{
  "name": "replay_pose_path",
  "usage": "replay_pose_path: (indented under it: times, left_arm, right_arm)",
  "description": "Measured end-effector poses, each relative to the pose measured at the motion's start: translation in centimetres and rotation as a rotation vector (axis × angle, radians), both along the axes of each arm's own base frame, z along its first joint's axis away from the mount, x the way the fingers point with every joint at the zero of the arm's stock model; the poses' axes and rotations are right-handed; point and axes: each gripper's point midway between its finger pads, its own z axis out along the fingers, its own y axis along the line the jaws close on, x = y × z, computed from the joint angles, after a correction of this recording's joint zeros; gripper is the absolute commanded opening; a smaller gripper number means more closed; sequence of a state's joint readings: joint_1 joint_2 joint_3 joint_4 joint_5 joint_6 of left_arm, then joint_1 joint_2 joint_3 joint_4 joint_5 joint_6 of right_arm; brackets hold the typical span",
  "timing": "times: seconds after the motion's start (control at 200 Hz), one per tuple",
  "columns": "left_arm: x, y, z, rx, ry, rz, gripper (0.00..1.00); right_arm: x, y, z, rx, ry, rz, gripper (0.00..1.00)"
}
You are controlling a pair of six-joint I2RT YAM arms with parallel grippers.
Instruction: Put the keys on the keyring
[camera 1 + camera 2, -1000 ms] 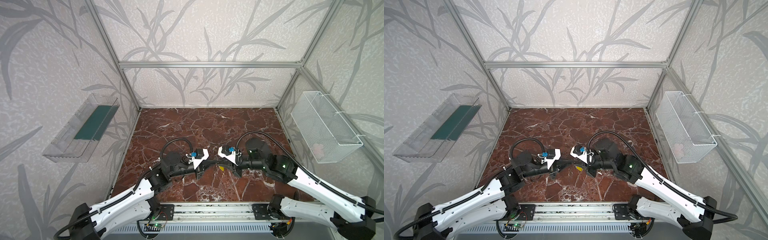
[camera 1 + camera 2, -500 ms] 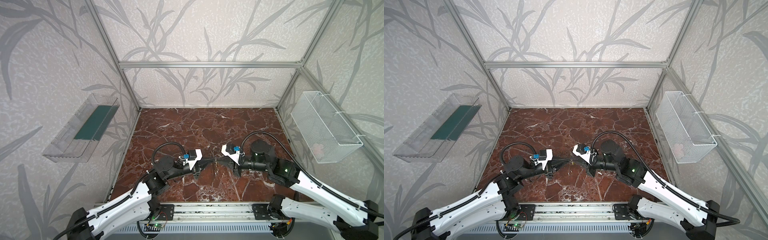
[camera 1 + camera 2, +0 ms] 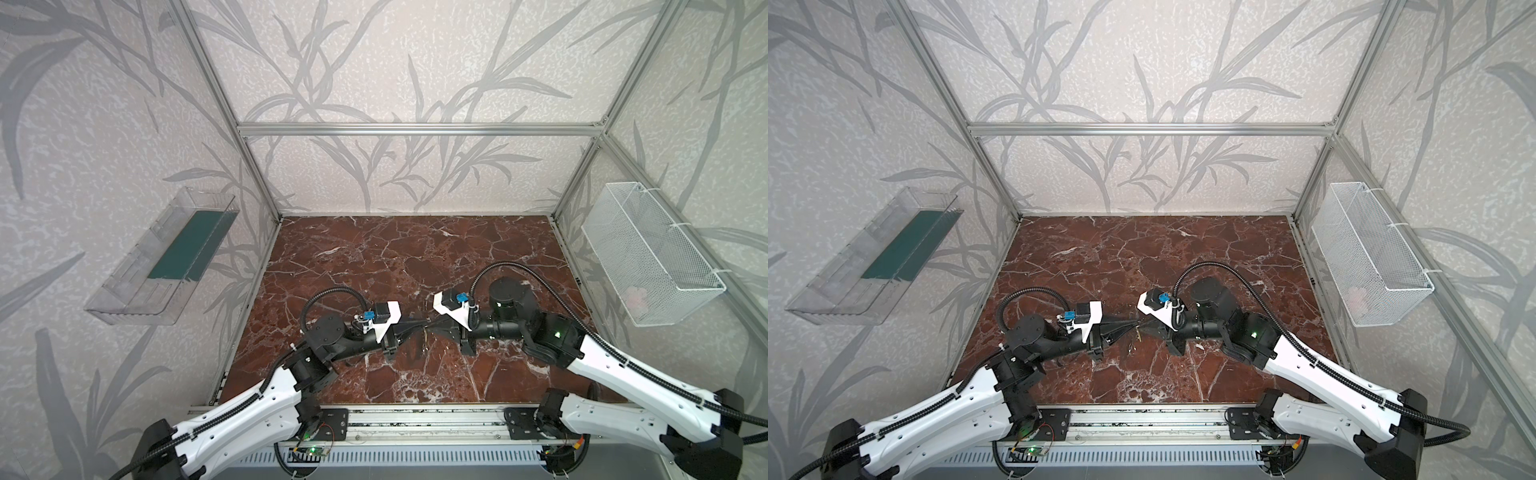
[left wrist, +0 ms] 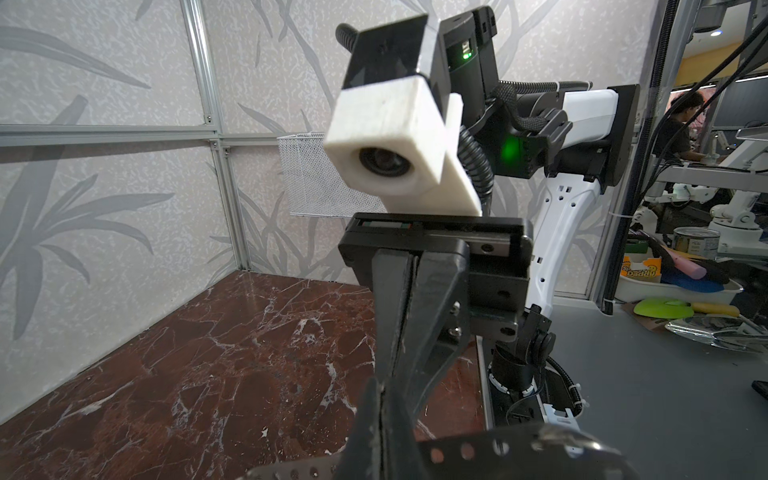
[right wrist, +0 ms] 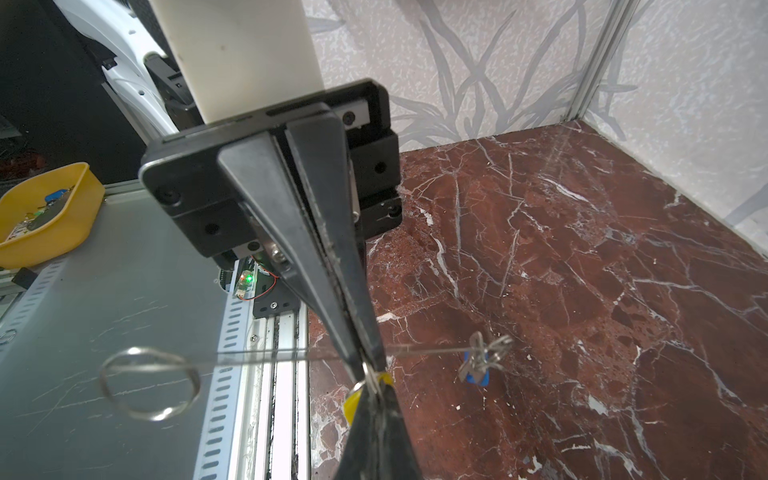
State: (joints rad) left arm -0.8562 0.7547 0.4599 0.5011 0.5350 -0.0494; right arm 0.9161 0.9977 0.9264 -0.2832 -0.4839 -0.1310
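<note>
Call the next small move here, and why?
Probably hold the left gripper still and ease the right gripper, sliding the yellow key along the thin wire toward the blue key. Both grippers are shut, tip to tip; the yellow key sits at the right tips where the wire crosses, and the blue key seems to hang on it.
</note>
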Motion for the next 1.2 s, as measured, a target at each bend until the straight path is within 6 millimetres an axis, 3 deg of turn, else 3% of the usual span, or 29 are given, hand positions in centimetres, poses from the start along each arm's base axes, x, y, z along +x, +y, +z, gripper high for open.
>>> replay_pose_path:
  times: [0.235,0.475,0.65,0.805,0.955,1.2]
  left_arm:
    - [-0.2,0.0,0.0,-0.006,0.004,-0.009,0.0]
    - [-0.4,0.0,0.4,-0.034,-0.002,-0.022,0.0]
    - [-0.6,0.3,0.8,-0.057,-0.016,-0.024,0.0]
    - [-1.0,0.8,1.2,-0.075,-0.031,-0.02,0.0]
    - [-1.2,1.0,1.6,-0.087,-0.042,-0.021,0.0]
    - [-1.2,1.1,1.6,-0.09,-0.044,-0.022,0.0]
  right_arm:
    - [-0.3,0.2,-0.1,0.002,0.015,0.025,0.01]
    - [-0.5,0.6,-0.3,-0.002,0.026,0.049,0.25]
    - [-0.6,0.3,0.2,0.008,0.003,0.041,0.32]
    - [-0.7,-0.6,1.8,0.042,-0.046,0.017,0.32]
    - [-1.0,-1.5,3.3,0.08,-0.085,0.0,0.23]
    - [-1.0,-1.3,3.1,0.084,-0.079,0.002,0.13]
